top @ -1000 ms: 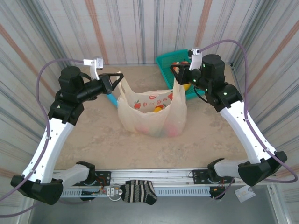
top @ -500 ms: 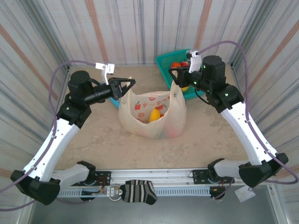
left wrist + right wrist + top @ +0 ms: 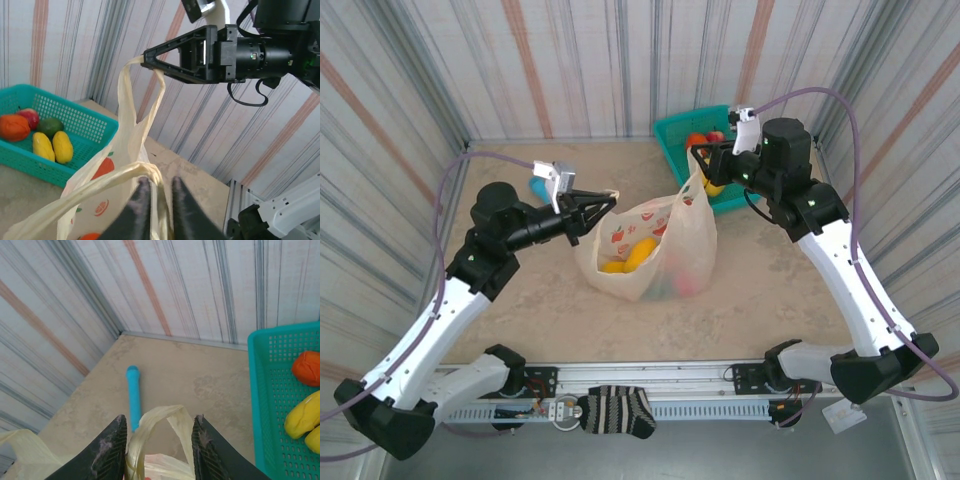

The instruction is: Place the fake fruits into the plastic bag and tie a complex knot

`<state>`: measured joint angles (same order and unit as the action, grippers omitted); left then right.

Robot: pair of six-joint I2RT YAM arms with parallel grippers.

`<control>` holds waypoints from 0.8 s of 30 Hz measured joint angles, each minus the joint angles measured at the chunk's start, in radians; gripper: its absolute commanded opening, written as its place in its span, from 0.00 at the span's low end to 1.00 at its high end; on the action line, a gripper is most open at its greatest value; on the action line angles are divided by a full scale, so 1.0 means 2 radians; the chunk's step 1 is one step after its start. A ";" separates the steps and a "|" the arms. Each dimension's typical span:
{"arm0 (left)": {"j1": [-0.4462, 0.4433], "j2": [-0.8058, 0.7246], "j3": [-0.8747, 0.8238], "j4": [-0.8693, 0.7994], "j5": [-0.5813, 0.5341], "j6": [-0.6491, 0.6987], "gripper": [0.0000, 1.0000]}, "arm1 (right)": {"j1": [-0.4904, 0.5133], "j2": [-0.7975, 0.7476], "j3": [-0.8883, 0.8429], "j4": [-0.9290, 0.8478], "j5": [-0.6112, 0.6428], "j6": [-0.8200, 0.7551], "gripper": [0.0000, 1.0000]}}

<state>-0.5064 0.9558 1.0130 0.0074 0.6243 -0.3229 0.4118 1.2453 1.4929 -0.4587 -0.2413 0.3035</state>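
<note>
Cream plastic bag point(image 3: 655, 250) sits mid-table, some fake fruits point(image 3: 628, 256) inside, more in the teal basket point(image 3: 50, 132). Left gripper point(image 3: 603, 201) pinches one handle; right gripper point(image 3: 150, 59) has the other looped over its part-open fingers. Risk: thin film stretches or slips from the pinch if arms pull apart; bag tips, fruit spills.

Thin cream semi-transparent plastic bag point(image 3: 660, 250) with red-orange fruit prints: mid-desk, mouth open, its two loop handles stretched apart toward left and far right. Inside it: glossy yellow plastic fruits point(image 3: 632, 256), with pink and green shapes dimly showing through the film. Further fake fruits point(image 3: 37, 135), far right: orange, red, green, yellow pieces.
</note>
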 measured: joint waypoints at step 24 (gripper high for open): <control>-0.040 -0.008 -0.070 0.088 -0.060 0.050 0.00 | 0.064 -0.027 -0.004 -0.009 -0.183 0.165 0.49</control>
<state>-0.5865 0.9401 0.8734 0.1841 0.5037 -0.2222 0.5404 1.1912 1.4849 -0.4770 -0.6067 0.6334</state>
